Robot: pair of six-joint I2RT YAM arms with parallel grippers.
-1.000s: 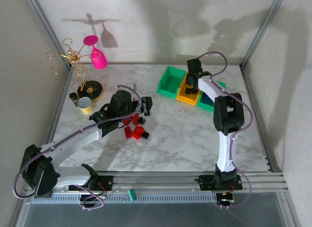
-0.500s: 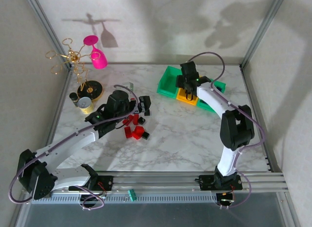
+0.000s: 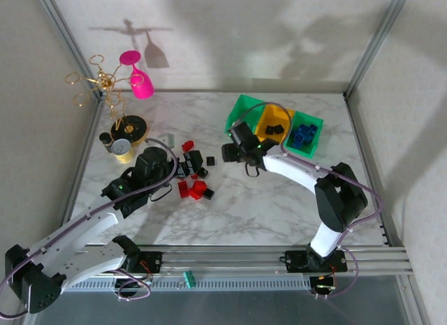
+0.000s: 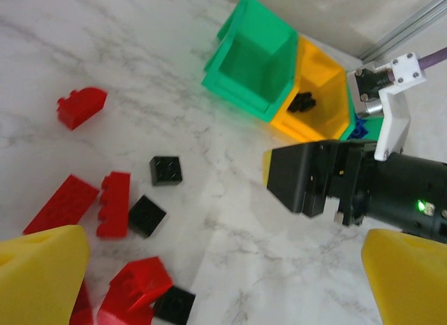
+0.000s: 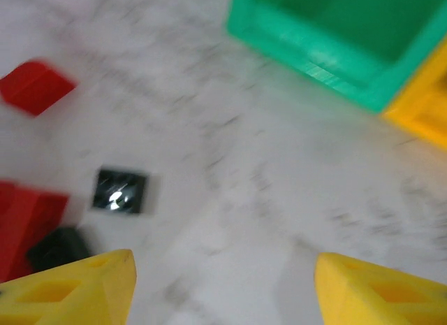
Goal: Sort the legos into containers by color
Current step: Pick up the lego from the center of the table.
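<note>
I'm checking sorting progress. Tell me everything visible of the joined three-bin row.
The joined row of three glossy plastic bins stands skewed at the far right of the white marbled table, tops open. The outer two are green, the middle yellow. The yellow bin holds small black bricks; the right green bin holds blue bricks; the left green bin shows no brick inside. Only table and bricks touch it.

Bright even light, soft shadows on the wall point(image 3: 230, 38), right wrist view blurred.
</note>
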